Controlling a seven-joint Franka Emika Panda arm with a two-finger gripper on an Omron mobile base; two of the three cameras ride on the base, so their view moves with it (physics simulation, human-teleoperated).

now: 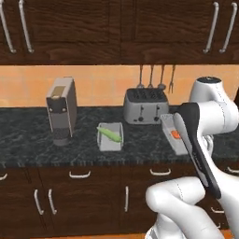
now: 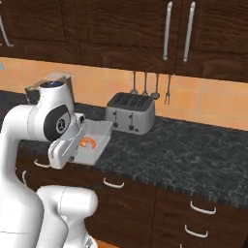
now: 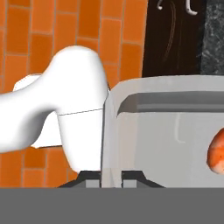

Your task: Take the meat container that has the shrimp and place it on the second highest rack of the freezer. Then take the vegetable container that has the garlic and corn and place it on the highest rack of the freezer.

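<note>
**Gripper clamped on the shrimp container's wall**

I am seeing the gripper (image 3: 110, 183) pinching the near wall of the meat container (image 3: 166, 127) in the hand view: the two dark fingertips (image 3: 92, 181) are sitting on either side of the thin grey wall, closed tight on it. The shrimp (image 3: 216, 154) is lying orange inside the container, at the right edge of that view. Beyond the container I am looking at orange floor tiles and dark cabinet fronts.

In the right base view the meat container (image 2: 97, 138) is sitting level with the counter's front edge, and the shrimp (image 2: 87, 142) is showing inside; I cannot tell from here whether its base is resting on the counter (image 2: 184, 150) or hanging just clear of it. The arm's own forearm is crowding in front of the container in the left base view, where part of the container (image 1: 170, 133) and its orange content are peeking out beside it.

Around it, the toaster (image 1: 145, 106) is standing just behind the container against the tiled wall, with utensils (image 1: 156, 77) hanging above. The vegetable container (image 1: 110, 137) is sitting to the left, well apart, holding something green. A coffee machine (image 1: 61, 111) is standing further left.
</note>
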